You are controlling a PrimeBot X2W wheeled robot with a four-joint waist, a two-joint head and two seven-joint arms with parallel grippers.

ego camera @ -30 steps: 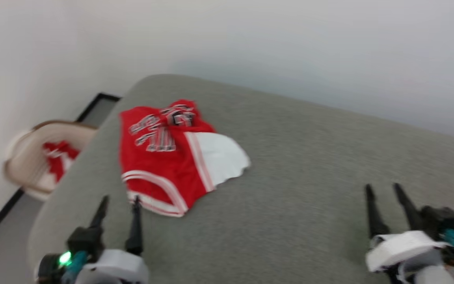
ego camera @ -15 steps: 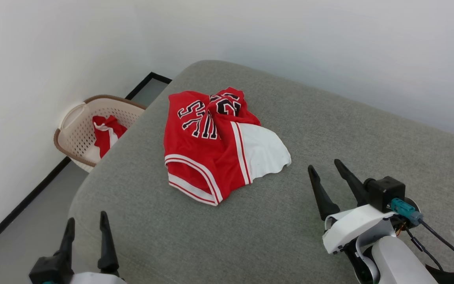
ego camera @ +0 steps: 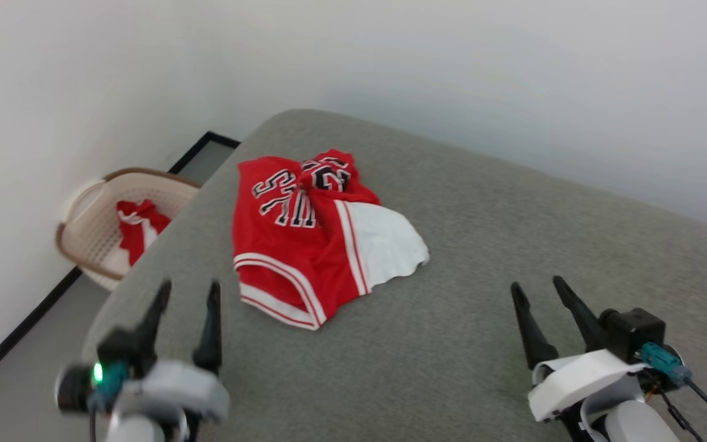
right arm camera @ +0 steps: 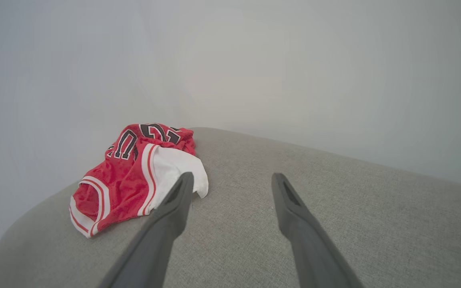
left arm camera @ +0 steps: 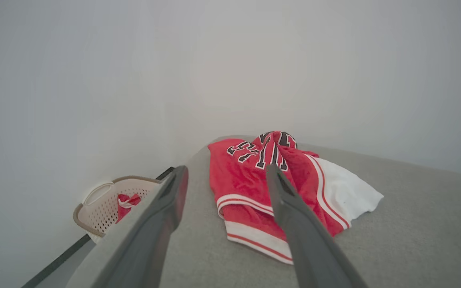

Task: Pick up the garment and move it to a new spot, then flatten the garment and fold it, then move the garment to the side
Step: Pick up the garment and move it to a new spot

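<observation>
Garment (ego camera: 295,258) crumpled at far left of cushion (ego camera: 513,245). Left gripper (ego camera: 190,283) and right gripper (ego camera: 536,282) spread wide, nothing held. Pick-up not yet begun; reach and pinch likely required.

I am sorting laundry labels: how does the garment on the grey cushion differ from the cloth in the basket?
The garment lies on the grey cushion; the cloth sits bunched in the basket. The garment shows black letters; the cloth shows none that I can tell. Both are red with white.
</observation>
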